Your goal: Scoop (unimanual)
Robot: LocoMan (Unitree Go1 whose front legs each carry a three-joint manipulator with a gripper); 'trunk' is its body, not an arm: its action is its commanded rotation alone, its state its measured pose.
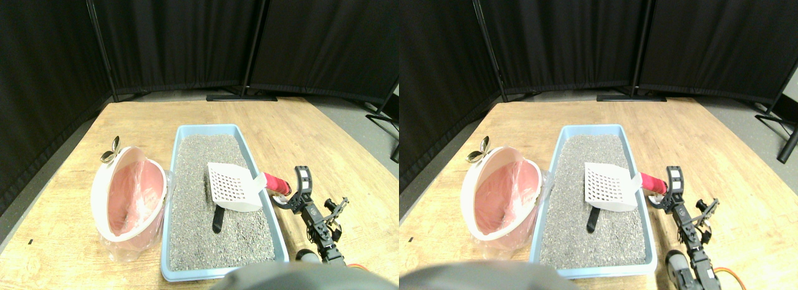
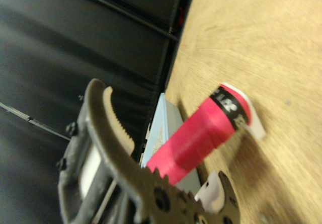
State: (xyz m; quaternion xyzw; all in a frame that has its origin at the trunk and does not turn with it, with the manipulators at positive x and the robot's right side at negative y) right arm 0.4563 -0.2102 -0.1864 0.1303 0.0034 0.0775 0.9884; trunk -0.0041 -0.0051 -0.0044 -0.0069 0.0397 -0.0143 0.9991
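The white slotted scoop rests on the grey litter in the blue tray, its red-wrapped handle sticking out over the right rim, with the right gripper at the handle's end. A dark lump lies beneath; the pink-lined bin is tipped toward the tray for dumping.

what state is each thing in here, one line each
scoop: resting in the litter tray, slotted head on the litter, red wrapped handle sticking out over the right rim
litter tray: filled with grey litter, a dark piece lying on it
pink bin: tipped toward the tray, lined with a bag
right gripper: at the handle's end, grip unclear
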